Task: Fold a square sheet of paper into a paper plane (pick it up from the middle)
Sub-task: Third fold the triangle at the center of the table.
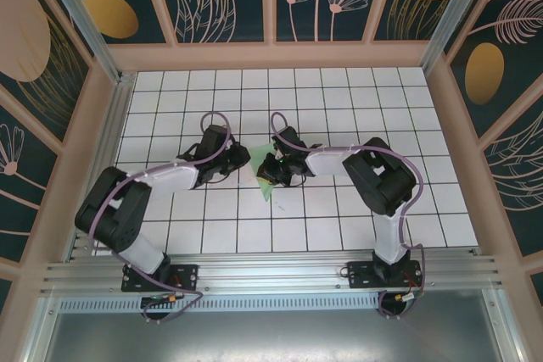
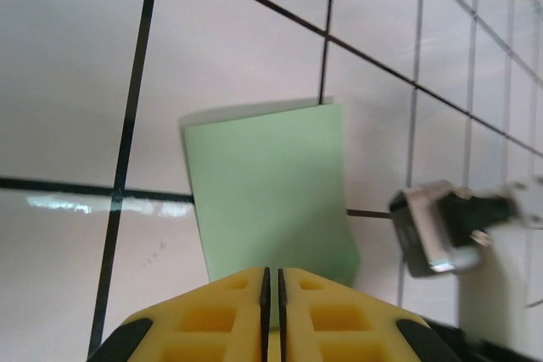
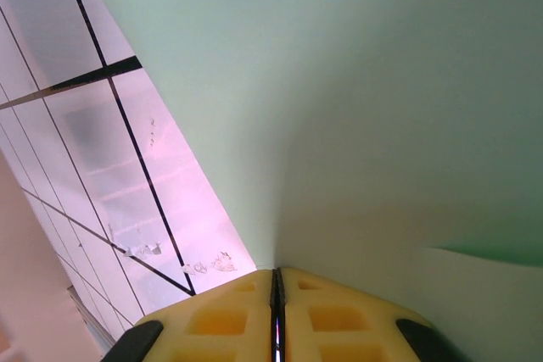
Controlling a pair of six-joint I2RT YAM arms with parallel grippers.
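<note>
Right gripper clamped the paper mid-table; left gripper is above the table, not yet holding it.

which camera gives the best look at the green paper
Left wrist view: the green paper shows its far edge and both sides clearly. The top external view catches small green slivers, mostly covered; the right wrist view sits too close, showing one edge.

The plain light green sheet of paper sits folded narrower near the middle of the white tiled table, partly lifted and curving.
</note>
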